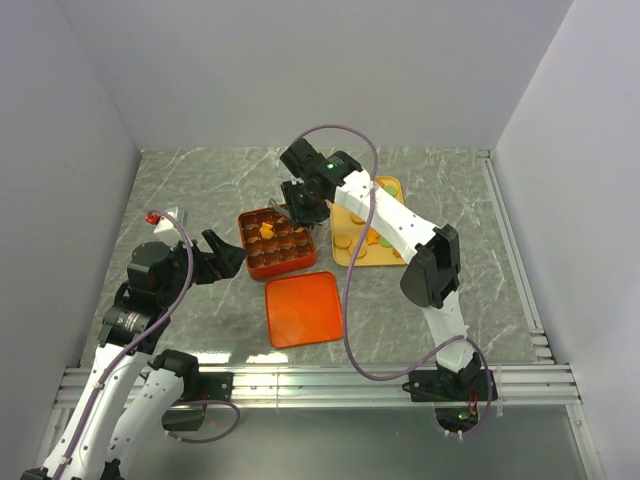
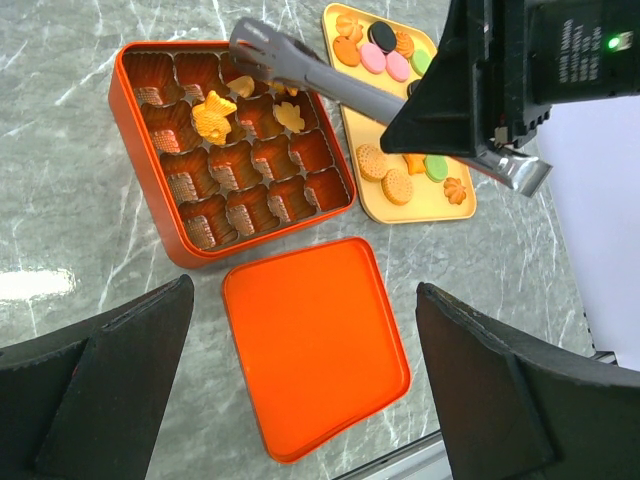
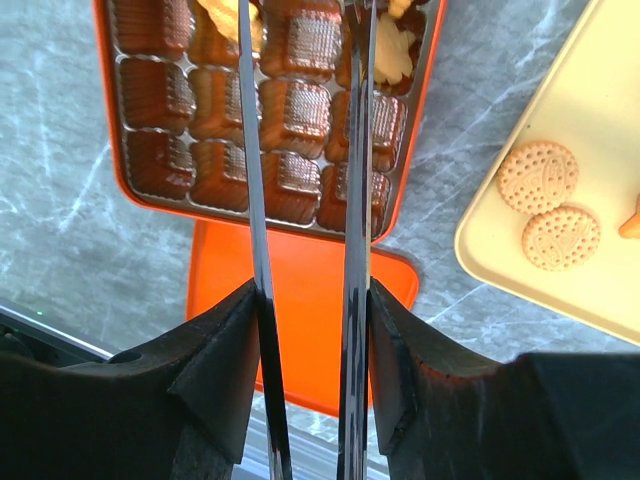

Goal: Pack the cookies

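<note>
On the table [image 1: 200, 190] the box [image 2: 135, 130] sits open with its lid [image 2: 315, 345] lying flat just in front of it and the tray [image 2: 470, 205] just beside its right edge. The left gripper [image 1: 222, 252] hangs to the left of the box, jaws spread wide and holding nothing. The right gripper [image 3: 315, 320] is clamped around a pair of tongs [image 2: 330, 85], whose long metal blades run nearly parallel with a narrow gap and reach over the far cells of the box. The tips are cut off in the wrist view, so I cannot tell whether anything sits between them. Most cookies [image 2: 385, 60] lie flat on the tray in two groups. A few orange ones already rest in cells near the far side of the box, and most cells are bare. The cookies look light, hard and smooth, likely to skid or flip under a careless pinch. The safest hold is probably across the rim, blades on opposite edges, squeezing gently. The flower shapes offer notches that should keep them from slipping.
</note>
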You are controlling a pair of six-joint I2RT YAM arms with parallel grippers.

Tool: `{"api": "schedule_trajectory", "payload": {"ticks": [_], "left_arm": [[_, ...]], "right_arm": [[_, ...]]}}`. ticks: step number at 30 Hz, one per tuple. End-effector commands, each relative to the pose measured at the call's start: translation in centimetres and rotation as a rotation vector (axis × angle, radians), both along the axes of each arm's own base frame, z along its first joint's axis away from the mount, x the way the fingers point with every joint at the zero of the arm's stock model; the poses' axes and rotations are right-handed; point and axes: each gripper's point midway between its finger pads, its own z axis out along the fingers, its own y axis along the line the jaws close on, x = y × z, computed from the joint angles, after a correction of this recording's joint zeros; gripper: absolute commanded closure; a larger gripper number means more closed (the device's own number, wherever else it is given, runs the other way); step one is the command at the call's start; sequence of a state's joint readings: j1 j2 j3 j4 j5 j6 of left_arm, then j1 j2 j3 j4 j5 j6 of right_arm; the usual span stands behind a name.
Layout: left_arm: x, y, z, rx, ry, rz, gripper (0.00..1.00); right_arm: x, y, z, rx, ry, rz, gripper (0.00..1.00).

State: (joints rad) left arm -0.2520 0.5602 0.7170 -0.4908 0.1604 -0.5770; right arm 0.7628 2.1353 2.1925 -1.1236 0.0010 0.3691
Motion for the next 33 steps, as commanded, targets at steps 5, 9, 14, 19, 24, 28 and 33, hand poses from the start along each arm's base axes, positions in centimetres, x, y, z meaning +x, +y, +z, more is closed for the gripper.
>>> {"api": "schedule_trajectory", "payload": {"ticks": [5,9,14,19,24,28,33], "left_arm": [[0.2,-0.1,1.8,-0.001,-0.063,-0.014,0.01],[0.2,-0.1,1.8,-0.003,-0.062,-0.014,0.01],[0.2,-0.2,1.7,-0.002,-0.058,-0.020,0.01],[0.2,-0.3,1.7,-0.003,-0.059,-0.025,0.01],[0.2,-0.3,1.7,-0.003,-0.059,-0.022,0.01],[0.2,-0.2,1.7,-0.003,-0.059,-0.018,0.01],[0.3,-0.3,1.5,-0.002,-0.050,-0.020,0.01]], "right_arm": [[1.0,-0.1,6.1,0.099,-0.124,-0.021,0.50],[1.0,-0.6,7.2,0.112,-0.144,-0.037,0.50],[1.6,-2.3,7.9,0.103,-0.164,-0.071,0.50],[2.7,-5.7,7.6,0.060,-0.175,-0.126,0.50],[4.7,-9.7,6.9,0.028,-0.183,-0.211,0.50],[6.9,-12.1,6.0,-0.028,-0.197,-0.273,0.51],[9.6,-13.5,4.2,-0.108,-0.209,-0.332,0.51]]}}
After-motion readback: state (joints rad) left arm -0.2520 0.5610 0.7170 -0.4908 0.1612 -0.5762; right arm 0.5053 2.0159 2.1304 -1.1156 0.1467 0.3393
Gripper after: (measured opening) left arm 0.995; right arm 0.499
